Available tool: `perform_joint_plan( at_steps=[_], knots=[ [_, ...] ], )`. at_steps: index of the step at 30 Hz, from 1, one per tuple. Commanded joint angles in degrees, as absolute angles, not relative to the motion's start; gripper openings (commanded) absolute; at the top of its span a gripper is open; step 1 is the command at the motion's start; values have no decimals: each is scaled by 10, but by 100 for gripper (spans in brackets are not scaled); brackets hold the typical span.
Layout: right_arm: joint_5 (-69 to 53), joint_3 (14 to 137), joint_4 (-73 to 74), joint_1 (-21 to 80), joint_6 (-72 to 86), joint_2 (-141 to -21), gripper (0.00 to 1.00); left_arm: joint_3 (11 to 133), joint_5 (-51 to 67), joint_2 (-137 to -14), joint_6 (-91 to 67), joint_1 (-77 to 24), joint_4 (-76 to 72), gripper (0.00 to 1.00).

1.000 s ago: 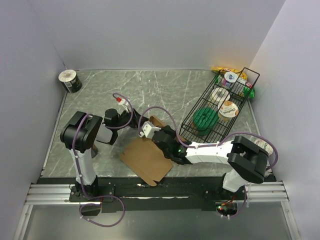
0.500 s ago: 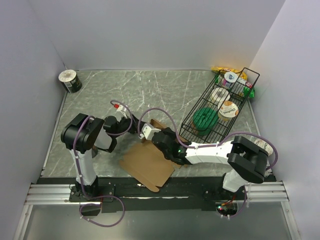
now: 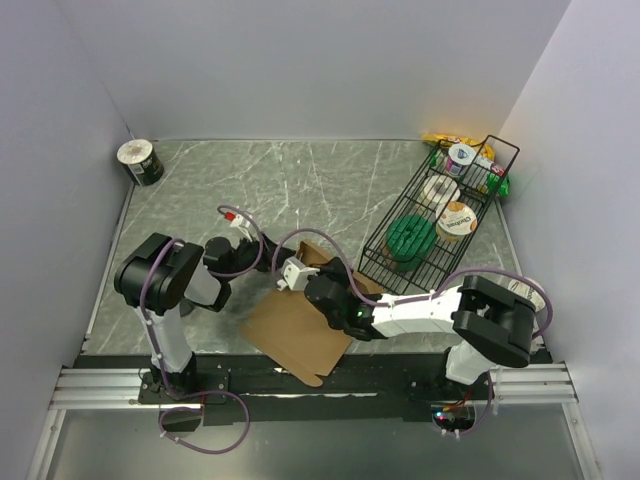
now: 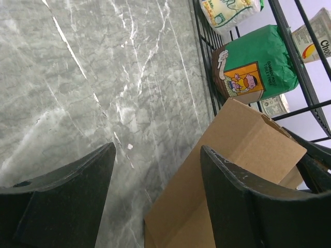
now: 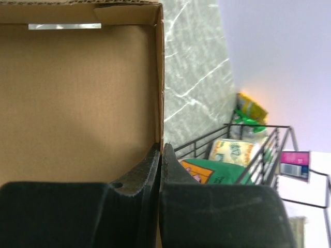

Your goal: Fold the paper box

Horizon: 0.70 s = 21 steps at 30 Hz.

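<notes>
On the table (image 3: 300,180), the box (image 3: 295,330) lies at lower centre of the top view, one upright wall pinched by the right claw (image 5: 161,147), while the nearer left claw (image 4: 158,150), wide and empty, faces it from just left.

left arm (image 3: 188,276) low, reaching right | left gripper (image 4: 158,150) fingers wide apart, empty | right arm (image 3: 420,310) stretched left | right gripper (image 5: 161,149) fingers pinched on paper box (image 5: 77,93) wall
</notes>
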State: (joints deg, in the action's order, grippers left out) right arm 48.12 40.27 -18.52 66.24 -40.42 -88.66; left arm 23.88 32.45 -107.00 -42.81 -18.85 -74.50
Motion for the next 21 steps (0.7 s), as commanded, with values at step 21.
perform_joint_plan(
  at_steps=[21],
  knots=[
    [561,356,-569,706,-641,-975,0,223,324,-1042,-379,-210,-816,71]
  ],
)
